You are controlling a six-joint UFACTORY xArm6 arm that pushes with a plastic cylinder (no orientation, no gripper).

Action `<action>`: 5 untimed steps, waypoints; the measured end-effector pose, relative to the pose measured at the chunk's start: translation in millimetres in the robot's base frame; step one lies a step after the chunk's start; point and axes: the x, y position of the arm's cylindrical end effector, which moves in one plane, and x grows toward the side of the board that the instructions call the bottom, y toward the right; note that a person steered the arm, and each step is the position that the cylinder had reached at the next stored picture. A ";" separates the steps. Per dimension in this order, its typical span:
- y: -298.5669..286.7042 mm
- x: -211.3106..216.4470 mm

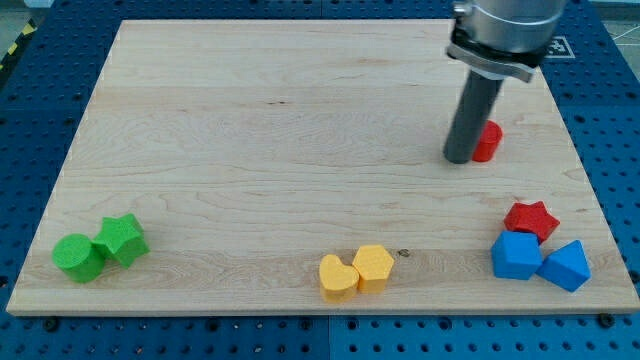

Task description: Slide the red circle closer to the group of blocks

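Observation:
The red circle (489,141) lies near the view's right, in the upper half of the board, partly hidden behind the rod. My tip (461,158) rests on the board right against the red circle's left side. A group of blocks sits at the lower right: a red star (531,218), a blue block (517,256) and a second blue block (567,265), all close together below the red circle.
A green circle (77,257) and a green star (122,239) sit at the lower left. A yellow heart (337,277) and a yellow hexagon (373,267) sit at the bottom middle. The wooden board (250,130) ends close to the right of the blue blocks.

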 end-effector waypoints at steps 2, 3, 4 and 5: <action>16.6 23.1; -43.3 24.8; -75.7 -5.0; -56.3 -42.8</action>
